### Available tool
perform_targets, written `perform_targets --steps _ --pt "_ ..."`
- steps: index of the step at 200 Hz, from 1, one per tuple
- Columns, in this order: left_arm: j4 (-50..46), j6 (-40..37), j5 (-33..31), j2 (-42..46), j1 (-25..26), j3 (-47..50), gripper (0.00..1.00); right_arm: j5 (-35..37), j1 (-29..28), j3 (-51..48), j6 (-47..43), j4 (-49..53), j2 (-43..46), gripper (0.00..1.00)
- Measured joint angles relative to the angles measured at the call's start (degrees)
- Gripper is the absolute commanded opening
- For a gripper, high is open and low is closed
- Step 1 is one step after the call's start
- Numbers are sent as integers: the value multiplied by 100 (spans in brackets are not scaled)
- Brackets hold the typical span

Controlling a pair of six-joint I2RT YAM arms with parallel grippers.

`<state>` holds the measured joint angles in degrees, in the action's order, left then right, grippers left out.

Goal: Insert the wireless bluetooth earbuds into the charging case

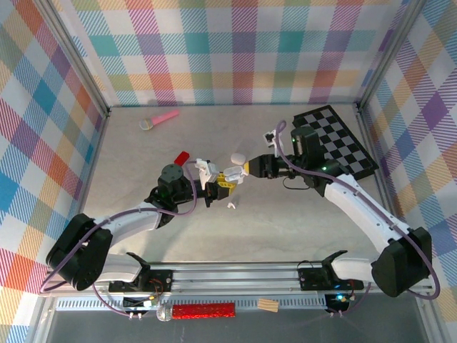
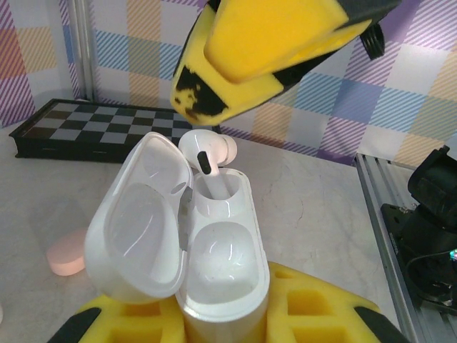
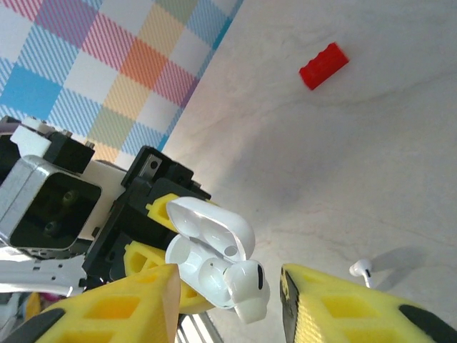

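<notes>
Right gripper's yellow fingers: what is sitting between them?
A white earbud, stem in the open charging case, seen in the right wrist view.

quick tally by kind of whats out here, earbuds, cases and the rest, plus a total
earbuds: 2, seated earbud and loose earbud
cases: 2, open white case and pink case
red brick: 1
chessboard: 1
pink toy microphone: 1
total: 7
</notes>
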<state>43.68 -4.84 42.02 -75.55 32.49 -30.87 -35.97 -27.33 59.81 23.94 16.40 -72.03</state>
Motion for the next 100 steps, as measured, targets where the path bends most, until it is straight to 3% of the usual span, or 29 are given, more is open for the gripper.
perform_targets --steps 100 --pt "-4 -59 -101 79 -2 0 0 -476 0 0 4 66 -101 40"
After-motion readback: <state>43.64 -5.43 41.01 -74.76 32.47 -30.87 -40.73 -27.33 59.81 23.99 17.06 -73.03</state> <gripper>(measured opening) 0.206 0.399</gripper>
